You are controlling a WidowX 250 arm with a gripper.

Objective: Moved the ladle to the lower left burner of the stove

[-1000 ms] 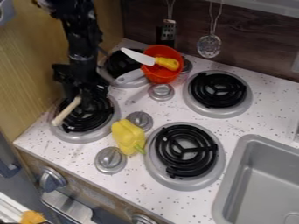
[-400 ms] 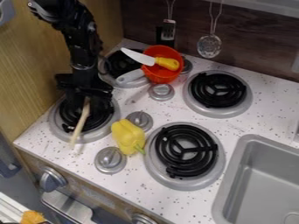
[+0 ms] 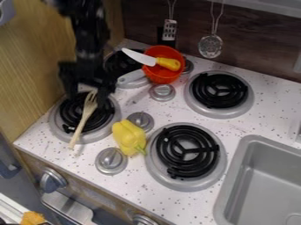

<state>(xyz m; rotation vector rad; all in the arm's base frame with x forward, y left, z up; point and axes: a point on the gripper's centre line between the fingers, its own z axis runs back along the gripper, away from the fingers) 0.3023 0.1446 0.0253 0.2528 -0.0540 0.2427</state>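
Lying slantwise over the front left burner point(image 3: 104, 115) is a pale wooden ladle point(image 3: 87, 114), its slotted head over the black coil and its slim, straight handle crossing the metal ring towards the front edge of the worktop point(image 3: 144, 189). The black gripper point(image 3: 88, 92) hangs over the head with its two fingers wide apart, one on either side; whether they touch the wood cannot be told.

The wood looks smooth and matt, the coil is dark and ridged, and the worktop is white with dark speckles. A plump yellow pepper point(image 3: 127, 135) with a green stem sits to the right of the ladle, between the two front burners, with one round grey knob point(image 3: 140, 119) behind it and another point(image 3: 111, 161) in front.

Close on the left rises a flat wood-grain panel point(image 3: 29, 83). Behind, near the back left burner point(image 3: 122, 66), stands a round red bowl point(image 3: 159, 78), a yellow-handled knife point(image 3: 140, 57) resting across its top. A slotted turner point(image 3: 170, 30) and a round strainer point(image 3: 210, 46) hang against the dark back wall. A grey sink point(image 3: 235, 151) fills the front right corner.
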